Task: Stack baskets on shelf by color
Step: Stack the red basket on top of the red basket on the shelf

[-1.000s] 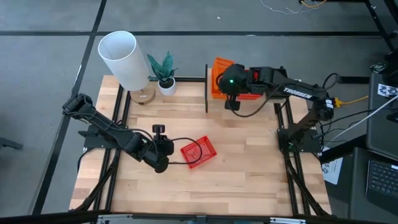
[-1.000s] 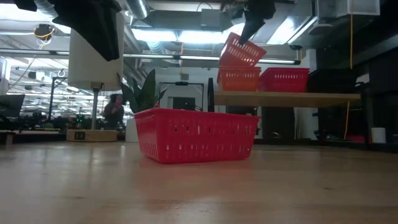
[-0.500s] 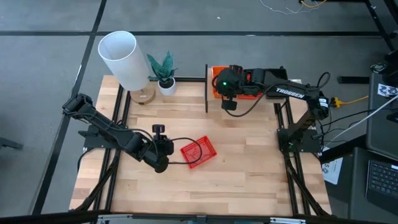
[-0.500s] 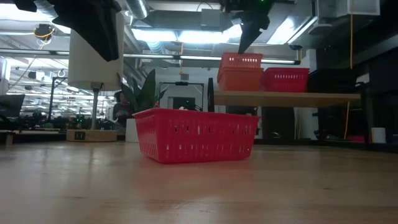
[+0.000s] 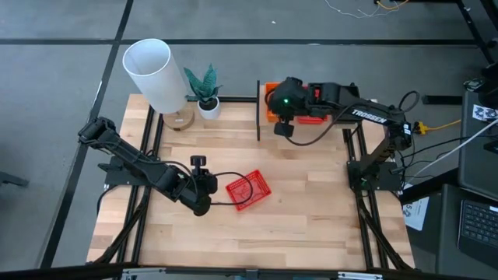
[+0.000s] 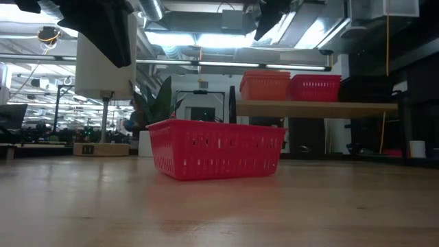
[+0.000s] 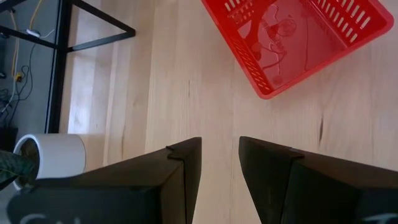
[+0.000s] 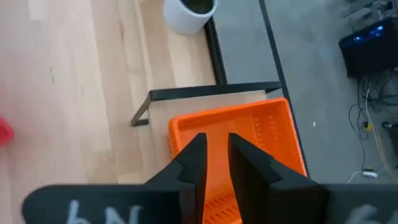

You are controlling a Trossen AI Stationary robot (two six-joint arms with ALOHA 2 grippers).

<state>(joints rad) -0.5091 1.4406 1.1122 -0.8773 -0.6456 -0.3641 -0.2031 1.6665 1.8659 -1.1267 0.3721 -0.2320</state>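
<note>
A red basket (image 5: 247,191) lay alone on the wooden table (image 5: 296,225), near its middle, turned at an angle to the table's edges; its mesh walls were slotted and its open top faced up, with a faint printed figure visible on its floor in the left wrist view. Bare wood lay all around it, and only the left gripper (image 7: 219,163) was close, just beside one corner, its fingers a little apart and holding nothing. On the shelf (image 6: 315,108) at the far side of the table sat an orange basket (image 6: 265,86), level and upright, with another red basket (image 6: 315,88) touching it on the side toward the right arm's base. The orange one sat at the shelf's end nearest the small potted plant (image 5: 206,92), its wall close to the shelf's black end post. The right gripper (image 8: 214,163) hovered above the orange basket, clear of it, its fingers nearly together and empty. A white cylinder (image 5: 153,73) stood at the far left corner.
</note>
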